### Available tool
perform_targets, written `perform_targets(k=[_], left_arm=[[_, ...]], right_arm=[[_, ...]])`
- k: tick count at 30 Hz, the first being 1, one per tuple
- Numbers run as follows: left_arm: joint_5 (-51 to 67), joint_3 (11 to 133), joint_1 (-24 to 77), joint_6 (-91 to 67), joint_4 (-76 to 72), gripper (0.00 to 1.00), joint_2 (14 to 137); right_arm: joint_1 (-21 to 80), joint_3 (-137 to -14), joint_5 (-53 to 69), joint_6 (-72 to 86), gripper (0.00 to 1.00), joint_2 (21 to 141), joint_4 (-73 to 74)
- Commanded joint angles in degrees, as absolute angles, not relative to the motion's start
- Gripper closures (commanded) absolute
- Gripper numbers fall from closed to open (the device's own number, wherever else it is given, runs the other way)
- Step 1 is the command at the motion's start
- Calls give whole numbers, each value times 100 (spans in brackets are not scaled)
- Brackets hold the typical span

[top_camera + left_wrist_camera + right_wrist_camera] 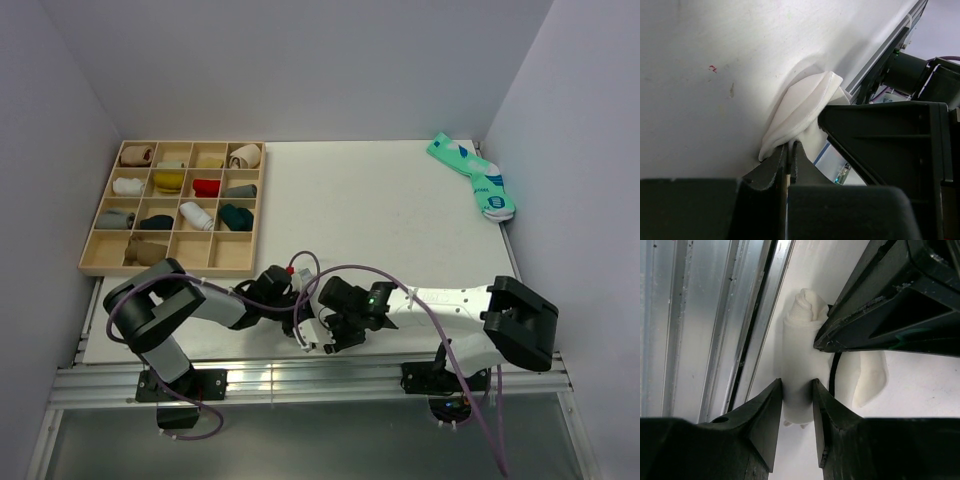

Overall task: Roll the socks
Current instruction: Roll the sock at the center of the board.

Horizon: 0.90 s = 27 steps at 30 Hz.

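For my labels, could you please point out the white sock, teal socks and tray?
white sock [797,357]: right wrist view, rolled body
teal socks [471,172]: top view, middle
tray [228,270]: top view, front rim

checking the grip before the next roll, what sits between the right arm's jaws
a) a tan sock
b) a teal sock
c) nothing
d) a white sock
d, the right wrist view shows the right gripper with its jaws pressed against either side of the white sock.
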<state>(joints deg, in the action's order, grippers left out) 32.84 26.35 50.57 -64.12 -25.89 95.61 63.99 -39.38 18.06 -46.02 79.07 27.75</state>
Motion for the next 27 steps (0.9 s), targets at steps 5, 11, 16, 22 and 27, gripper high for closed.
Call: perform_targets(k=[5,11,16,22,27], left_arm=[[2725,2487,4896,-5704,-1309,100,9694],[2558,2531,4852,-5660,-1362,100,9440],[2365,2444,4816,-5809,-1555,98,9062],[2233,2250,4781,-5906,-1880,95,8666],[2048,1952,4781,-6108,-2293,89,8096]], right_arm=[[6478,-4008,1520,-4447,71,8235,2619],[6416,-4289,1739,-4403,92,8543,3023],[6241,-4667,2074,-4473,94,8859,3567],[5924,-5141,2390,-4518,94,9237,4042],[5687,-5537,2514,-4377,95,9545,4263]])
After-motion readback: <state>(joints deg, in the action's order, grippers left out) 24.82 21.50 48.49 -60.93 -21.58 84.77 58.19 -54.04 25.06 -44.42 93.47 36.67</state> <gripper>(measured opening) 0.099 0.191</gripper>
